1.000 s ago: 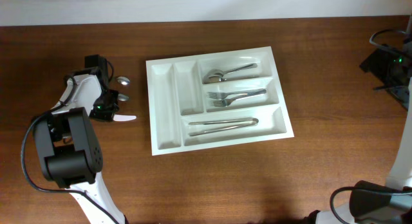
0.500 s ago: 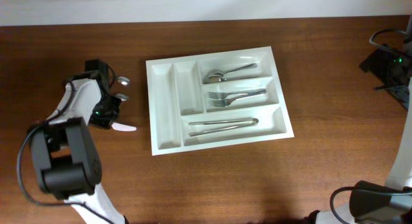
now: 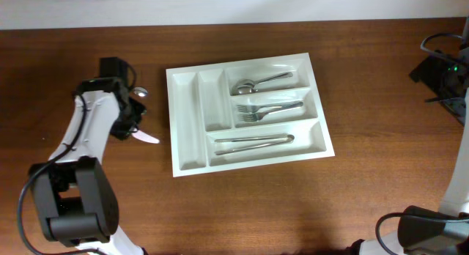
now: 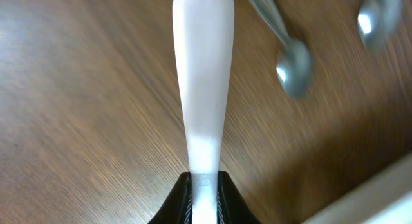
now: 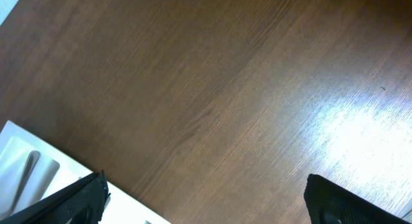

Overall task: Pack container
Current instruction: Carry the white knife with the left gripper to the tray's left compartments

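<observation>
The left end effector (image 4: 203, 186) is pinched on the narrow end of a white plastic utensil (image 4: 203, 76). Its dark fingers (image 4: 182, 199) press against it from both sides, and the utensil's wider body runs straight out ahead of them. From above, the left end effector (image 3: 130, 128) sits over the left part of the table (image 3: 131, 179), with the white utensil (image 3: 146, 137) poking out toward the container. I cannot tell what kind of utensil it is, but it is held clear of the wood.

Just beyond it lie two metal spoons (image 4: 293, 71) on the bare table, close together. From above they (image 3: 139, 93) show beside the arm, between it and the container's left wall.

The container (image 3: 188, 158) lies flat near the middle of the table, a little to the right of the left end effector and turned slightly askew. Its top long compartment holds a spoon (image 3: 260, 83). The middle one holds forks (image 3: 267, 108), and the bottom one holds long metal pieces (image 3: 253, 142) lying side by side.

Over on the far side, the right end effector (image 5: 205, 185) is spread wide. Its two black fingers (image 5: 77, 201) sit at opposite corners of the wrist view above bare wood, with a white corner of the container (image 5: 16, 156) just in sight.
</observation>
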